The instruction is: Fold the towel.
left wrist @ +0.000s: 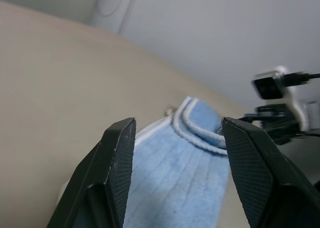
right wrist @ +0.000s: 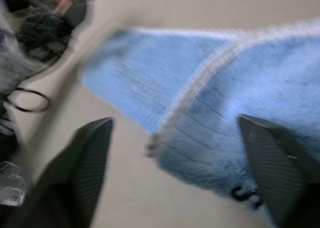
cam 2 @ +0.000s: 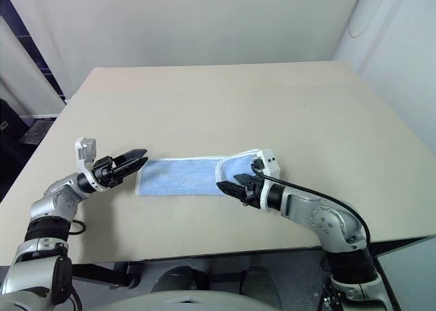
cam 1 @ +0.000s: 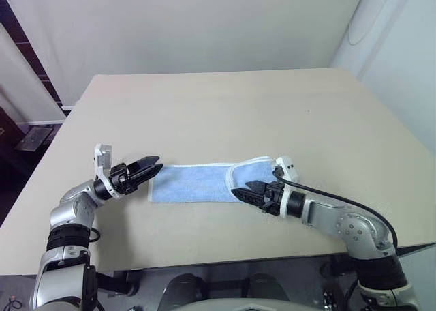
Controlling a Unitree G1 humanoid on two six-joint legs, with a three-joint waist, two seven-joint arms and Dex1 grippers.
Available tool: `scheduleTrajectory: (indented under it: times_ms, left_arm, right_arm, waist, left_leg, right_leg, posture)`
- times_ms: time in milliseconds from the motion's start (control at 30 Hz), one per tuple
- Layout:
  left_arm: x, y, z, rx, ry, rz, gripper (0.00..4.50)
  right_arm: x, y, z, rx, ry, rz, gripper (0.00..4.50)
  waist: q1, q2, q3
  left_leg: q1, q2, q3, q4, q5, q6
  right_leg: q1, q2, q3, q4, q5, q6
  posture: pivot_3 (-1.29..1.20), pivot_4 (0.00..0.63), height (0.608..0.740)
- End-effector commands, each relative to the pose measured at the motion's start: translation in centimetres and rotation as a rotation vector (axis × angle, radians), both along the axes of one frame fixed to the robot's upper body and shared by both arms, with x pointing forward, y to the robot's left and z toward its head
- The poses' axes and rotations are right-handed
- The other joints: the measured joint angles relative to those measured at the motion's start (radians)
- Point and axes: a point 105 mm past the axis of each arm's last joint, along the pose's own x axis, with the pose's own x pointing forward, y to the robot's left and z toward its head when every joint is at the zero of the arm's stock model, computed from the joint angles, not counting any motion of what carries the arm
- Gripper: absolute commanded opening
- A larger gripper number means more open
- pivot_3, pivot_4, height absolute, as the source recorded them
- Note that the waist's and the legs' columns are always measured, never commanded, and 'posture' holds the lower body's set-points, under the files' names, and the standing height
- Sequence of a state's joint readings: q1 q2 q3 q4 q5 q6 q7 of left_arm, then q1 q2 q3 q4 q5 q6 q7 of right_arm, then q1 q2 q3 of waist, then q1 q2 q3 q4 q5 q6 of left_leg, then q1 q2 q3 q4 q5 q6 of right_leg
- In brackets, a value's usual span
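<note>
We see a wide beige table [cam 1: 225, 106] before a pale wall. On its near part lies the light blue towel [cam 1: 197, 183], its right end folded back over itself. Our right gripper [cam 1: 251, 189] hovers at that fold, fingers spread wide; our left gripper [cam 1: 151, 165] stands open, empty, at the towel's left end.
</note>
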State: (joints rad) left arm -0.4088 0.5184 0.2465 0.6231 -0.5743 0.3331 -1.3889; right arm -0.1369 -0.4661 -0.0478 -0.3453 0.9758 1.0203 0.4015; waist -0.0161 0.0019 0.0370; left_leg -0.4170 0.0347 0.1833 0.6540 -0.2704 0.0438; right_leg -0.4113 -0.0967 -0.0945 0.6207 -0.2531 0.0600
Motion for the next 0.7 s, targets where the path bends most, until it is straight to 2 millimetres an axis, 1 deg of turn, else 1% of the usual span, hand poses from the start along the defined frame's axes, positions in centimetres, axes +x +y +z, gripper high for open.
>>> scheduleTrajectory:
  times_ms: [33, 67, 100, 133, 167, 200, 233, 300, 333, 400, 433, 467, 500, 600, 700]
  left_arm:
    - [1.0, -2.0, 3.0, 0.021, -0.063, -0.046, 2.86]
    - [1.0, -2.4, 3.5, 0.017, -0.078, -0.060, 2.86]
    - [0.9, -3.7, 4.4, 0.012, -0.121, -0.100, 2.86]
    - [0.9, -4.8, 5.1, 0.013, -0.158, -0.131, 2.86]
    - [1.0, -5.7, 5.6, 0.018, -0.187, -0.150, 2.86]
    - [1.0, -6.6, 5.9, 0.020, -0.207, -0.165, 2.86]
    - [1.1, -7.3, 6.2, 0.017, -0.214, -0.173, 2.69]
    - [0.8, -8.9, 6.6, 0.003, -0.223, -0.230, 2.24]
    - [0.5, -9.8, 6.7, 0.003, -0.223, -0.269, 1.93]
    - [0.2, -12.0, 6.6, 0.015, -0.240, -0.330, 1.21]
    - [0.2, -12.8, 6.5, 0.021, -0.248, -0.343, 0.83]
    - [0.4, -13.7, 6.2, 0.038, -0.252, -0.345, 0.48]
    - [0.5, -14.4, 5.8, 0.056, -0.261, -0.345, 0.04]
    - [1.1, -16.3, 4.5, 0.126, -0.292, -0.307, 0.02]
    - [0.8, -18.0, 3.0, 0.175, -0.324, -0.287, 0.02]
  right_arm:
    - [0.9, -3.3, 4.0, 0.091, -0.128, -0.082, 4.34]
    - [1.0, -3.8, 4.3, 0.088, -0.144, -0.095, 4.34]
    - [1.2, -4.4, 4.9, 0.063, -0.196, -0.115, 4.34]
    - [1.4, -4.8, 5.2, 0.048, -0.233, -0.130, 3.96]
    - [1.6, -5.1, 5.5, 0.040, -0.260, -0.140, 3.76]
    - [1.7, -5.3, 5.6, 0.034, -0.283, -0.147, 3.45]
    - [1.9, -5.3, 5.6, 0.031, -0.295, -0.153, 3.03]
    - [2.3, -5.5, 5.5, 0.020, -0.322, -0.161, 2.32]
    - [2.6, -5.5, 5.5, 0.017, -0.341, -0.168, 1.96]
    - [3.4, -5.6, 5.5, 0.017, -0.373, -0.182, 1.20]
    - [3.7, -5.6, 5.4, 0.017, -0.379, -0.184, 0.82]
    - [4.0, -5.5, 5.1, 0.008, -0.384, -0.182, 0.49]
    - [4.3, -5.5, 4.6, -0.002, -0.379, -0.177, 0.06]
    - [5.1, -5.2, 3.2, -0.050, -0.361, -0.173, 0.02]
    - [5.6, -5.1, 1.8, -0.105, -0.354, -0.190, 0.02]
  waist:
    - [0.001, 0.000, 0.000]
    - [-0.001, -0.001, 0.000]
    - [-0.003, -0.001, 0.000]
    - [-0.003, 0.000, 0.000]
    - [-0.003, 0.000, 0.000]
    - [-0.002, -0.001, 0.000]
    - [-0.001, -0.001, 0.000]
    - [-0.001, -0.001, 0.000]
    - [-0.003, -0.001, 0.000]
    - [-0.005, 0.000, 0.000]
    - [-0.004, 0.000, 0.000]
    - [-0.004, 0.000, 0.000]
    - [-0.004, 0.000, 0.000]
    - [-0.003, 0.000, 0.000]
    - [-0.002, 0.000, 0.000]
  left_leg:
    - [-0.001, 0.000, 0.000, 0.001, 0.000, 0.000]
    - [-0.003, 0.000, 0.000, 0.004, 0.000, 0.000]
    - [-0.004, 0.000, 0.000, 0.009, -0.001, 0.002]
    - [-0.004, 0.001, 0.000, 0.009, -0.003, 0.005]
    - [-0.004, 0.000, 0.000, 0.010, -0.003, 0.006]
    - [-0.004, 0.000, 0.000, 0.010, -0.003, 0.006]
    - [-0.003, 0.000, 0.000, 0.011, -0.003, 0.006]
    - [-0.003, 0.000, 0.000, 0.011, -0.003, 0.006]
    - [-0.003, 0.001, 0.000, 0.011, -0.003, 0.006]
    - [-0.003, 0.001, 0.000, 0.011, -0.003, 0.005]
    - [-0.003, 0.001, 0.000, 0.011, -0.003, 0.005]
    - [-0.003, 0.001, 0.000, 0.012, -0.002, 0.003]
    - [-0.003, 0.001, 0.000, 0.012, -0.001, 0.004]
    - [-0.003, 0.001, 0.000, 0.012, 0.001, 0.006]
    - [-0.003, 0.001, 0.000, 0.012, 0.000, 0.007]
  right_leg:
    - [0.001, 0.000, 0.000, 0.000, 0.000, 0.000]
    - [0.001, 0.000, 0.000, 0.002, 0.000, 0.000]
    - [0.001, 0.000, 0.000, 0.005, 0.000, 0.000]
    - [0.001, 0.000, 0.000, 0.006, 0.000, 0.000]
    - [0.001, 0.000, 0.000, 0.007, 0.000, 0.000]
    - [0.001, -0.001, 0.000, 0.007, 0.000, 0.000]
    - [0.001, -0.001, 0.000, 0.008, 0.000, 0.000]
    - [0.001, 0.000, 0.000, 0.009, 0.000, 0.000]
    - [0.001, 0.000, 0.000, 0.010, 0.000, 0.000]
    - [0.001, 0.001, 0.000, 0.010, 0.000, 0.000]
    - [0.001, 0.001, 0.000, 0.010, 0.000, 0.000]
    - [0.001, 0.001, 0.000, 0.010, 0.000, 0.000]
    - [0.001, 0.001, 0.000, 0.010, 0.000, 0.000]
    - [0.001, 0.001, 0.000, 0.010, 0.000, 0.000]
    - [0.000, 0.001, 0.000, 0.010, 0.000, 0.000]
  posture:
    - [0.00, 0.000, 0.740]
    - [0.00, 0.000, 0.740]
    - [0.00, 0.000, 0.740]
    - [0.00, 0.000, 0.740]
    - [0.00, 0.000, 0.740]
    - [0.00, 0.000, 0.740]
    - [0.00, 0.000, 0.740]
    - [0.00, 0.000, 0.740]
    - [0.00, 0.000, 0.740]
    - [0.00, 0.000, 0.740]
    - [0.00, 0.000, 0.740]
    - [0.00, 0.000, 0.740]
    - [0.00, 0.000, 0.740]
    - [0.00, 0.000, 0.740]
    - [0.00, 0.000, 0.740]
